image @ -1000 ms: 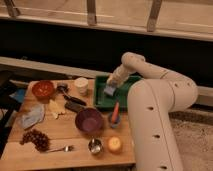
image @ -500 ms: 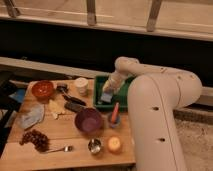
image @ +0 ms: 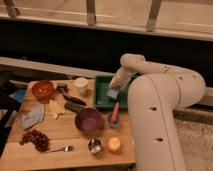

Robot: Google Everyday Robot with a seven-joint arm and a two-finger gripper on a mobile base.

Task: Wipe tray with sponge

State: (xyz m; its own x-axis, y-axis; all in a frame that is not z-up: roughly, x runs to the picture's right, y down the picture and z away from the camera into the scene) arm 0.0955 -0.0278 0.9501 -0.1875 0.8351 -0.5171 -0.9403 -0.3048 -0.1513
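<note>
Wooden tabletop (image: 70, 142) in front of a dark wall, pretty cluttered. One green tray (image: 100, 97) sits at the far right corner, and the white arm's gripper (image: 114, 90) is down over it, pinching the one blue-grey sponge (image: 112, 93) above the tray's middle. I count one purple bowl (image: 88, 120) mid-table, one orange bowl (image: 42, 89) (far left), one white cup (image: 80, 85), one bunch of grapes (image: 34, 139), one fork (image: 57, 149) along the near edge.
</note>
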